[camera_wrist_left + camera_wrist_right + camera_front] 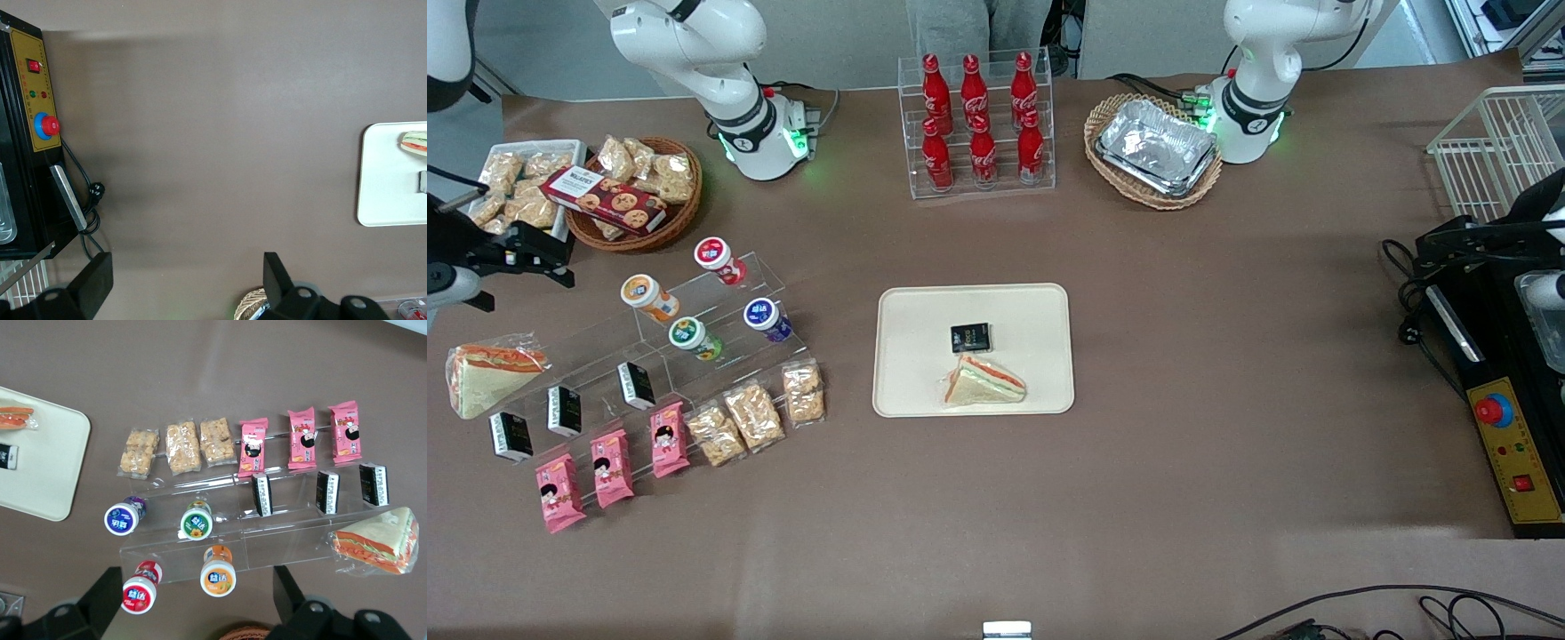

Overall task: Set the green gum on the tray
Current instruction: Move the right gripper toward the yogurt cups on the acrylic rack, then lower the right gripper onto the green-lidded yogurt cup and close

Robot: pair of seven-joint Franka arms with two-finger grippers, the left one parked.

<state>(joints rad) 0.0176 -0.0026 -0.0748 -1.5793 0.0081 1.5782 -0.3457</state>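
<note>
The gripper (193, 600) hangs wide open and empty above the clear stepped rack (694, 342), where the green gum (695, 339) stands for picking, well apart from the tray (907, 391).

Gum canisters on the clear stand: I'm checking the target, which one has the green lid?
The green gum, beside the purple-lidded canister; the gripper is open above them.
</note>
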